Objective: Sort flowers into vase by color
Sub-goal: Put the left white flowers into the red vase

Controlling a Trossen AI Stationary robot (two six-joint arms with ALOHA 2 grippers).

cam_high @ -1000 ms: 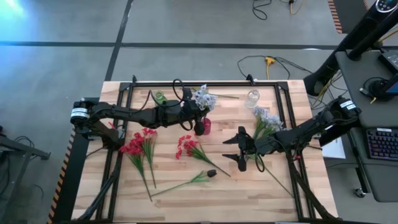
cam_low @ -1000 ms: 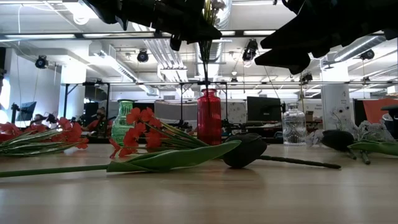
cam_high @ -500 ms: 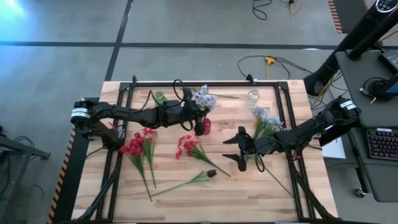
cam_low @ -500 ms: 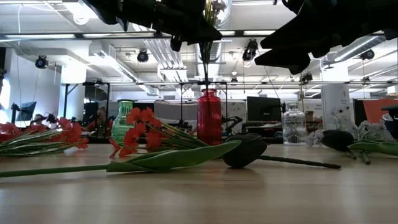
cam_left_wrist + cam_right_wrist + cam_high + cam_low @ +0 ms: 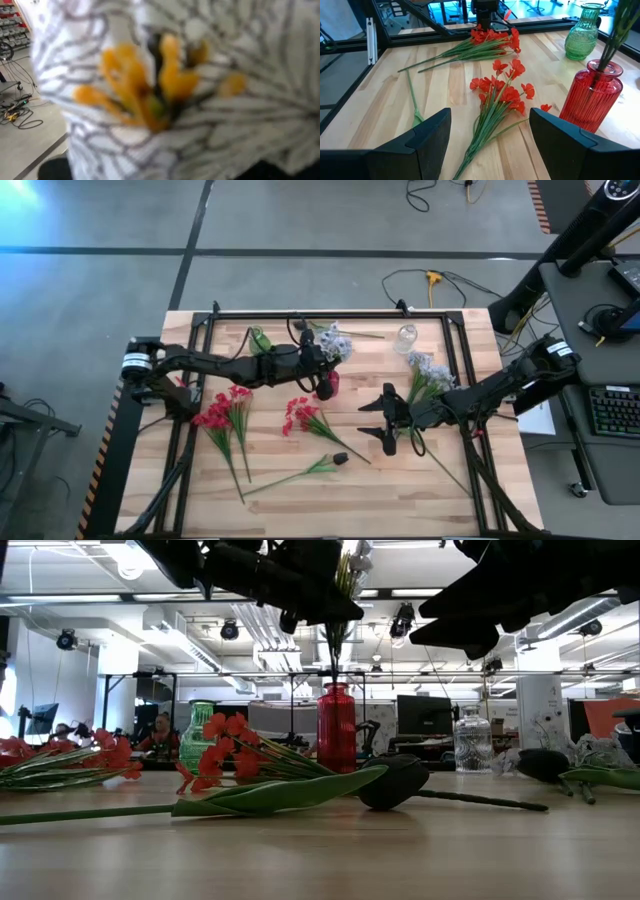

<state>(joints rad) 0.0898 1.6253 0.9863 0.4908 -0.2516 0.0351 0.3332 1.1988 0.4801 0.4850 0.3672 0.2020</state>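
Note:
My left gripper [image 5: 321, 361] hovers over the red vase [image 5: 329, 383] and is shut on a pale blue-white flower [image 5: 334, 340], whose bloom [image 5: 160, 90] fills the left wrist view. Its green stalk [image 5: 332, 655] runs down into the red vase's neck [image 5: 336, 688]. My right gripper [image 5: 373, 418] is open, raised to the right of the red vase, touching nothing. Two red flower bunches [image 5: 226, 412] [image 5: 302, 416] and a dark-bud stem [image 5: 338, 458] lie flat on the table. More pale blue-white flowers [image 5: 428, 372] lie under the right arm. My left gripper holds the pale blue-white flower by its stalk just below the bloom [image 5: 336, 622], level, from the table's left. The gripper's dark body hides the fingers' exact hold. The flower stands nearly upright, bloom above the gripper, with the stalk's lower end in the red vase.
A green vase [image 5: 256, 337] stands far-left of the red vase and a clear glass vase [image 5: 406, 336] near the far edge. In the right wrist view the red vase [image 5: 592, 95] and green vase [image 5: 583, 32] stand beyond a red bunch [image 5: 504, 91]. Bare wood lies along the near edge.
My left gripper has shifted a little toward the table's right, carrying the bloom with it. The stalk now stands slightly tilted, its lower end still in the red vase. My right arm has kept still.

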